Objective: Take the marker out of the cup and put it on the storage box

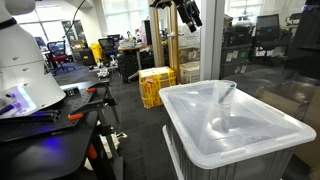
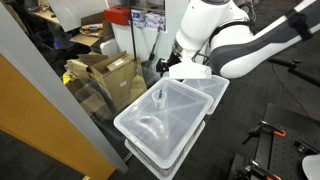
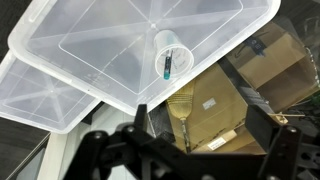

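The clear cup [image 3: 170,50] stands on the lid of the translucent whitish storage box [image 3: 90,35]. The teal-green marker [image 3: 168,64] stands inside the cup. The cup also shows in both exterior views [image 1: 226,97] [image 2: 160,98], near the far end of the box lid [image 1: 250,135] [image 2: 185,125]. My gripper [image 3: 200,125] is open and empty, high above the box and off to the side of the cup. It hangs at the top of an exterior view [image 1: 188,12].
A second similar bin [image 3: 40,90] sits beside and below the storage box. Cardboard boxes [image 3: 235,95] [image 2: 110,75] and a broom [image 3: 182,105] lie beyond a glass partition. A yellow crate [image 1: 156,85] stands on the floor. A workbench with tools [image 1: 50,115] stands nearby.
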`<move>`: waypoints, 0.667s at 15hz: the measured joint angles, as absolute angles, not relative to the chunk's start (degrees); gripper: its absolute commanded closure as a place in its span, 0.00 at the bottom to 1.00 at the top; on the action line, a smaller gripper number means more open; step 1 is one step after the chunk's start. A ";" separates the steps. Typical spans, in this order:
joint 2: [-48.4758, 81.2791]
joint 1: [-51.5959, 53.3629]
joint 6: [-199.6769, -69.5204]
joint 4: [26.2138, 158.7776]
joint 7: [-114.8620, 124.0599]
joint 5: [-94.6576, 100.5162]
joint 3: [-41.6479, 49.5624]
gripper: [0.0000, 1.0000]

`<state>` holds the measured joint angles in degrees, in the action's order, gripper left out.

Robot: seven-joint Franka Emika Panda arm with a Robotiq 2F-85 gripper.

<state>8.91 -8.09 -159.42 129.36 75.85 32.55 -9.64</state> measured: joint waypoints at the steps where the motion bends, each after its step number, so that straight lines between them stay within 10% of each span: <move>1: 10.33 -7.98 -159.42 128.12 76.54 33.14 -9.59 0.00; 10: 20.34 -6.29 -159.36 120.05 80.77 35.80 -7.73 0.00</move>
